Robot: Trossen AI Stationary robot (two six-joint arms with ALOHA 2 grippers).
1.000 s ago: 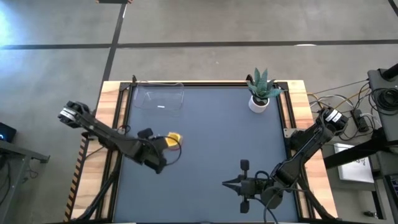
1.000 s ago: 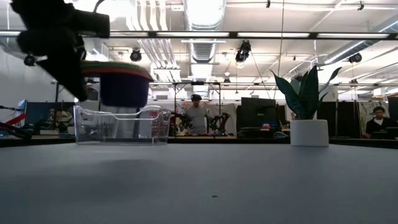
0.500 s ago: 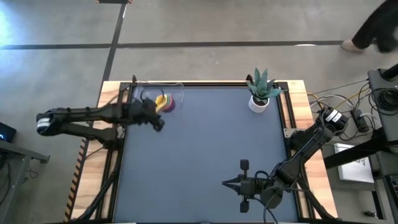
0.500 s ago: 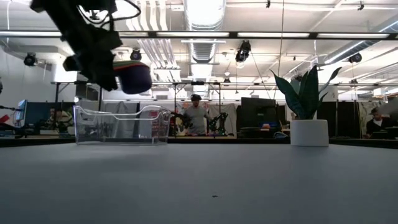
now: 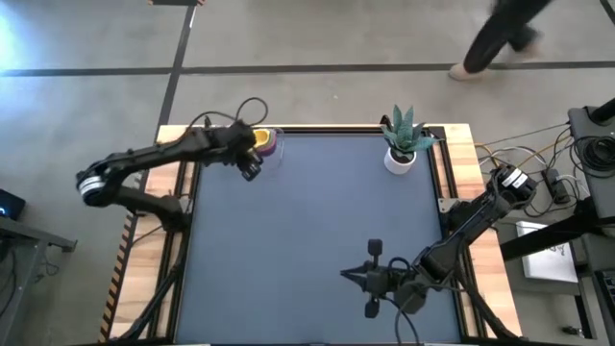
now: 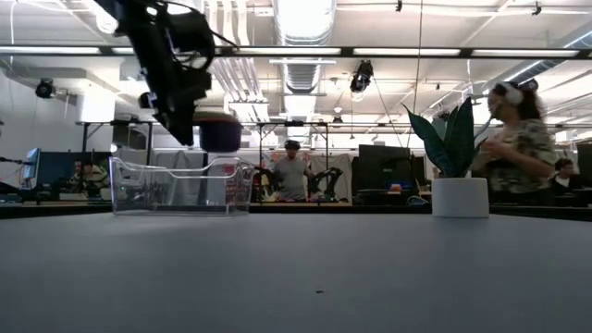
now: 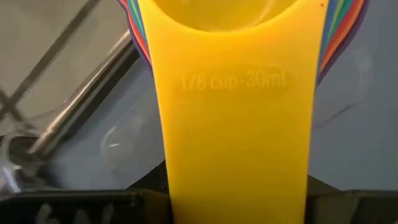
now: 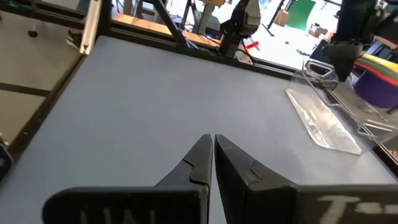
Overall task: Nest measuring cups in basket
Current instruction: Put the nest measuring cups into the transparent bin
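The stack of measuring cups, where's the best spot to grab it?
Probably by the flat handles, from the handle end. The left gripper holds the stack of measuring cups that way now; the yellow handle is broad and flat, good for jaws.

The left arm reaches across the far left corner of the dark worktop (image 5: 307,231), its claw (image 5: 252,154) over the clear basket (image 5: 272,152). At the claw sits the stack of cups (image 5: 263,141), yellow on top with purple at its edge. The right arm is folded at the near right, its claw (image 5: 357,279) well above the worktop. A potted plant (image 5: 402,142) stands at the far right corner. A person (image 5: 504,34) walks on the floor beyond.
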